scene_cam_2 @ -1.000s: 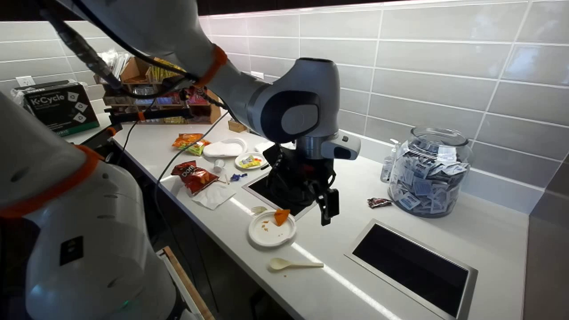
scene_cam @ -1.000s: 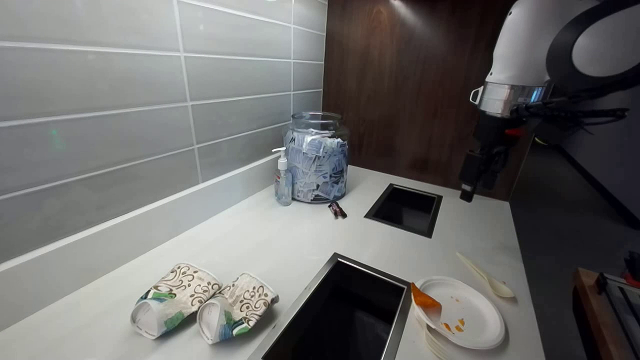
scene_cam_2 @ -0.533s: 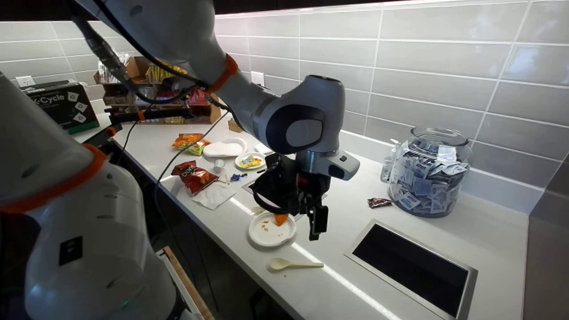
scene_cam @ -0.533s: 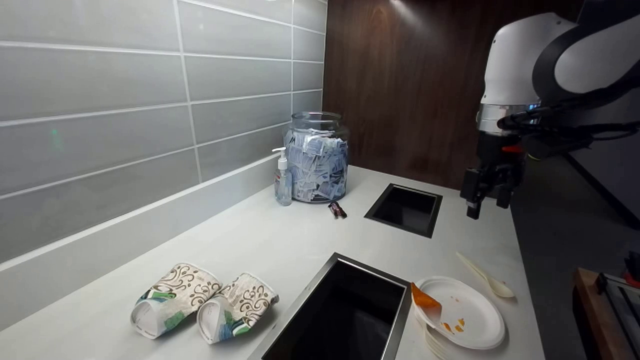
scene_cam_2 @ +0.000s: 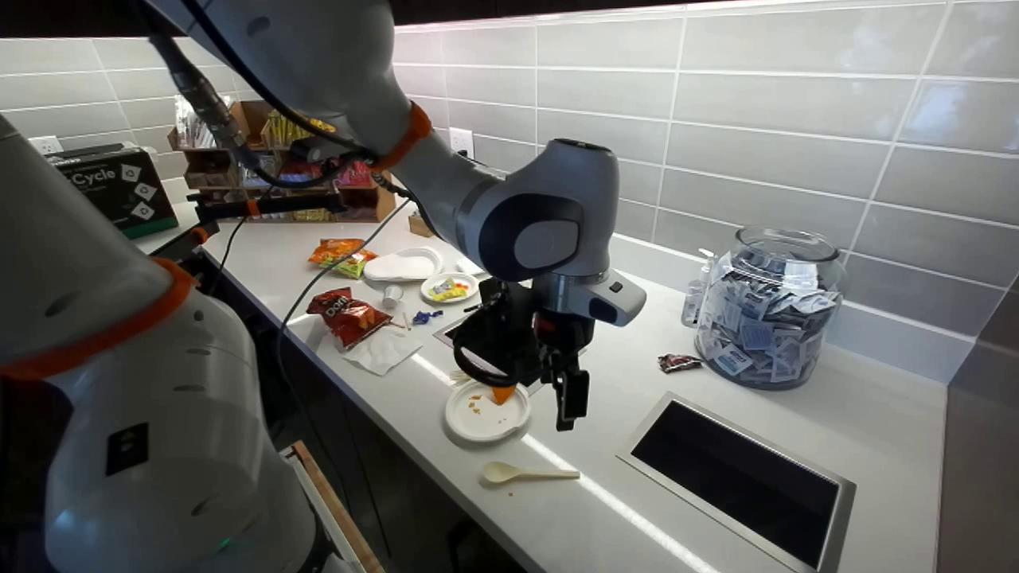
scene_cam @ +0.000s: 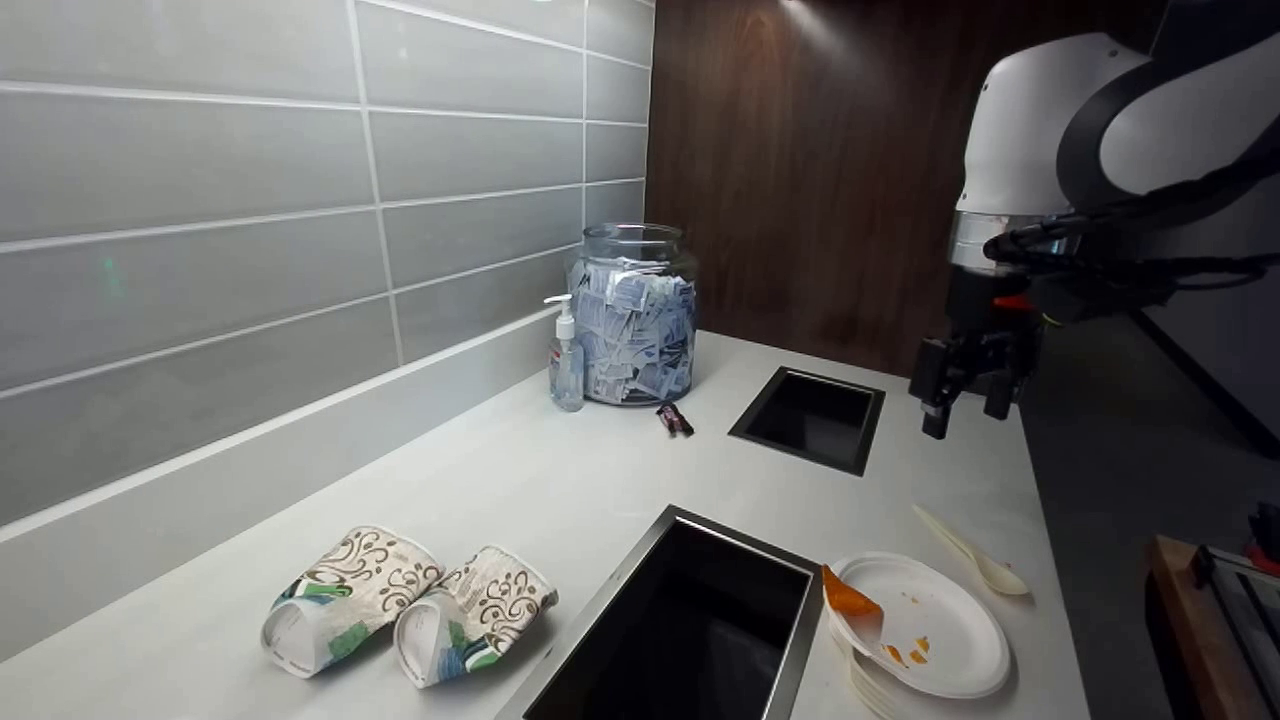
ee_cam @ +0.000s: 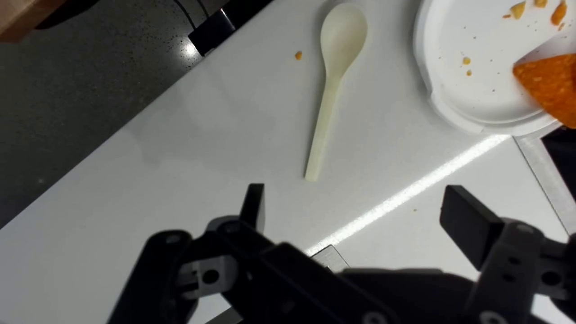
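Wrist view: pale spoon [ee_cam: 329,92] flat on the counter [ee_cam: 202,180], handle end toward the gripper [ee_cam: 357,202], which hangs above, fingers [ee_cam: 468,222] wide apart. Plate [ee_cam: 472,101] beside the spoon and orange chip [ee_cam: 546,83] both run out of frame. In an exterior view, red bag [scene_cam_2: 348,317] reads "Dori", black box [scene_cam_2: 127,191] shows "Cycle", left part hidden behind the arm [scene_cam_2: 72,255]; print on the jar packets [scene_cam_2: 764,322] illegible.
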You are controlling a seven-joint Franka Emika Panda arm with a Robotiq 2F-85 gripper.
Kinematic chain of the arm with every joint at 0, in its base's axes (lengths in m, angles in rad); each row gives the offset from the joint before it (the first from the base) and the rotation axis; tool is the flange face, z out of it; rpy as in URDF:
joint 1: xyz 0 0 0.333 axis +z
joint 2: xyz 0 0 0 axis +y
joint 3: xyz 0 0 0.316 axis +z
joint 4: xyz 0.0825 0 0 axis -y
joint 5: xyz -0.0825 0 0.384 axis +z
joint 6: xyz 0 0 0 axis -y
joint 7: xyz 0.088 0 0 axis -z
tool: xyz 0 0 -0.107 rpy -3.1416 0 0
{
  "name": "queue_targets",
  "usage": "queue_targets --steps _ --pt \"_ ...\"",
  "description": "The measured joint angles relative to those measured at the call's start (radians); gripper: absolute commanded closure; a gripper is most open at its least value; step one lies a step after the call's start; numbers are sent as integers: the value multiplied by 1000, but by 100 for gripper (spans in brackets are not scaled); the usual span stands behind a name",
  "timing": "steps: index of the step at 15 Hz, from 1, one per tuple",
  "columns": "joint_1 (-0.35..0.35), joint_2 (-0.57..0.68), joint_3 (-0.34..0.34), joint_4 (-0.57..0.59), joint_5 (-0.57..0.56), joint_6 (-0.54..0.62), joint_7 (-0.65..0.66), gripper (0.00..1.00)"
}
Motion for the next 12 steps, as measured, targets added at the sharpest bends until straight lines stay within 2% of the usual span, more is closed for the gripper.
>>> queue_targets --steps 6,12 --pt "2 100 -25 -4 23 17 -6 0" --pt "28 188 -87 -3 213 115 -201 0"
